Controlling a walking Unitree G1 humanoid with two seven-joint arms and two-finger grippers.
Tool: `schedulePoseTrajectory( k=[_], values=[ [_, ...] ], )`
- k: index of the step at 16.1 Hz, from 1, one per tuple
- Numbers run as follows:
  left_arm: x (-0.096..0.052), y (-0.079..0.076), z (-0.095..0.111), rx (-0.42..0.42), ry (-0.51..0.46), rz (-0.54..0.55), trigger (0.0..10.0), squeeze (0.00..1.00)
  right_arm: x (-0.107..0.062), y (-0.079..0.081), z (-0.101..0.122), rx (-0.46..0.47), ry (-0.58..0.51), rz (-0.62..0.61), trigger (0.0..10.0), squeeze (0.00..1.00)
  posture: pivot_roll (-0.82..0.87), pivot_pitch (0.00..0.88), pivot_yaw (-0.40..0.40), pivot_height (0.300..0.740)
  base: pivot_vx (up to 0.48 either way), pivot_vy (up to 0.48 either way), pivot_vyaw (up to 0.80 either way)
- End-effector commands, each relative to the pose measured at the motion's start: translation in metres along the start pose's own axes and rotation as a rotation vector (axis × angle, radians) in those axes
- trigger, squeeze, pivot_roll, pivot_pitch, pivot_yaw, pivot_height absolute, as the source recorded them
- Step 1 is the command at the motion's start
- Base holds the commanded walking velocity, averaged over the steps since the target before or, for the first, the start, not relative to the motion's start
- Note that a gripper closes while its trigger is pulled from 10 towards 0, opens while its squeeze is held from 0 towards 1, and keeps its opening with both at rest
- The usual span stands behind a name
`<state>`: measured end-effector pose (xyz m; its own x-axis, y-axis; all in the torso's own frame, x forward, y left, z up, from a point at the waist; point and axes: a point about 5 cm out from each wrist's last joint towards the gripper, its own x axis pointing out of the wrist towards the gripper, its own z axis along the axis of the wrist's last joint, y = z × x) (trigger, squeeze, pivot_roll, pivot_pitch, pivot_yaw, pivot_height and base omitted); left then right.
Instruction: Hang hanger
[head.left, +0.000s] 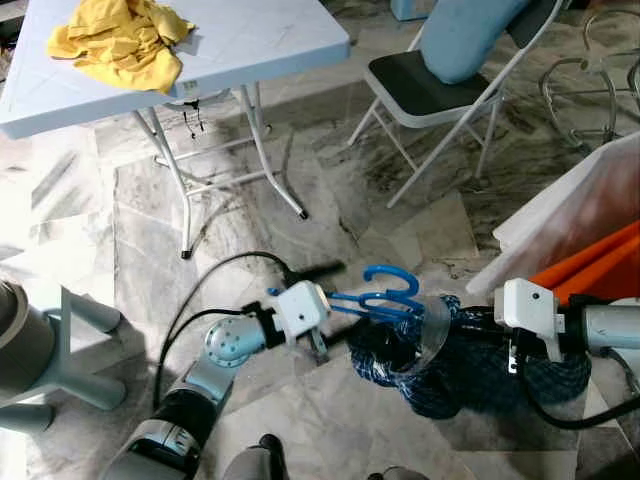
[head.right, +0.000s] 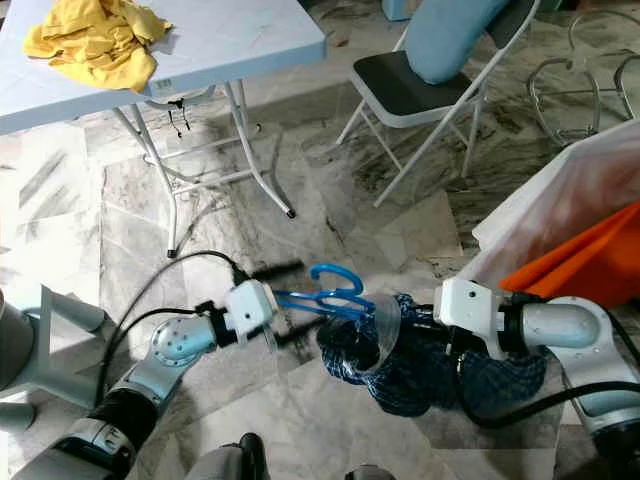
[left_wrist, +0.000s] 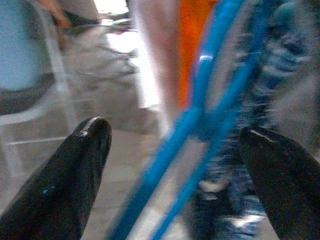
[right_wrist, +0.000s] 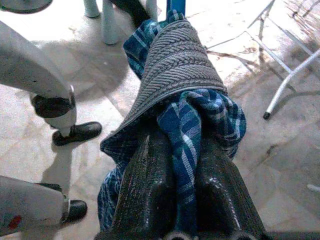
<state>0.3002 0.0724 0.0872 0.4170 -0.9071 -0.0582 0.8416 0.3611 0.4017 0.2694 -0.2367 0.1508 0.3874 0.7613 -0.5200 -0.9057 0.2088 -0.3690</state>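
Note:
A blue plastic hanger (head.left: 385, 290) hangs low over the marble floor, one arm of it pushed into a blue plaid garment (head.left: 470, 375) with a grey knit collar (right_wrist: 180, 65). My left gripper (head.left: 335, 305) is open at the hanger's free end. In the left wrist view the blue hanger bars (left_wrist: 200, 115) run between its two spread fingers (left_wrist: 85, 165), and the picture is blurred. My right gripper (head.left: 455, 320) is shut on the bunched plaid cloth (right_wrist: 185, 125) and holds it up at the right.
A white folding table (head.left: 270, 40) with a yellow cloth (head.left: 120, 40) stands at the back left. A folding chair (head.left: 420, 90) with a light blue cushion is behind. White and orange fabric (head.left: 590, 250) lies at the right, a grey stand (head.left: 40, 350) at the left.

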Motion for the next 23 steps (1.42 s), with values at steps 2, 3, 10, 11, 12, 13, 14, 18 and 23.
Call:
schedulePoseTrajectory(
  k=[2, 3, 10, 11, 12, 13, 14, 18, 23],
  values=[
    [-0.001, 0.001, 0.000, -0.127, -0.010, -0.078, 0.0, 0.00, -0.004, 0.003, 0.005, -0.014, -0.007, 0.043, 10.0, 0.00, -0.12, 0.220, 0.062, 0.740, 0.000, 0.000, 0.00],
    [-0.003, 0.001, -0.002, -0.154, 0.004, -0.111, 0.0, 0.00, -0.004, 0.003, 0.005, -0.011, -0.010, 0.046, 10.0, 0.00, -0.12, 0.220, 0.062, 0.740, 0.000, 0.000, 0.00],
    [-0.028, 0.024, -0.005, -0.087, 0.123, -0.216, 4.1, 0.00, -0.006, 0.012, 0.003, 0.009, 0.005, 0.094, 10.0, 0.00, -0.12, 0.220, 0.066, 0.740, 0.000, 0.000, 0.00],
    [-0.029, 0.027, -0.005, -0.100, 0.123, -0.214, 4.7, 0.00, -0.005, 0.014, 0.004, 0.013, -0.001, 0.104, 10.0, 0.00, -0.12, 0.220, 0.066, 0.740, 0.000, 0.000, 0.00],
    [-0.030, 0.028, -0.004, -0.105, 0.126, -0.220, 4.4, 0.00, -0.004, 0.015, 0.004, 0.014, -0.003, 0.108, 10.0, 0.00, -0.12, 0.220, 0.066, 0.740, 0.000, 0.000, 0.00],
    [-0.029, 0.029, -0.004, -0.116, 0.121, -0.226, 0.0, 0.00, -0.004, 0.015, 0.004, 0.015, -0.002, 0.116, 10.0, 0.00, -0.12, 0.220, 0.066, 0.740, 0.000, 0.000, 0.00],
    [-0.028, 0.029, -0.003, -0.121, 0.119, -0.235, 0.0, 0.00, -0.004, 0.016, 0.004, 0.015, -0.002, 0.123, 10.0, 0.00, -0.12, 0.221, 0.063, 0.740, 0.000, 0.000, 0.00],
    [-0.018, 0.016, -0.006, -0.134, 0.136, -0.330, 0.0, 0.00, -0.002, 0.015, 0.009, 0.016, -0.011, 0.141, 10.0, 0.00, -0.12, 0.218, 0.063, 0.740, 0.000, 0.000, 0.00],
    [-0.014, 0.011, -0.007, -0.149, 0.147, -0.379, 0.7, 0.00, -0.003, 0.015, 0.009, 0.022, -0.011, 0.137, 10.0, 0.00, -0.13, 0.215, 0.065, 0.740, 0.000, 0.000, 0.00]
  ],
)
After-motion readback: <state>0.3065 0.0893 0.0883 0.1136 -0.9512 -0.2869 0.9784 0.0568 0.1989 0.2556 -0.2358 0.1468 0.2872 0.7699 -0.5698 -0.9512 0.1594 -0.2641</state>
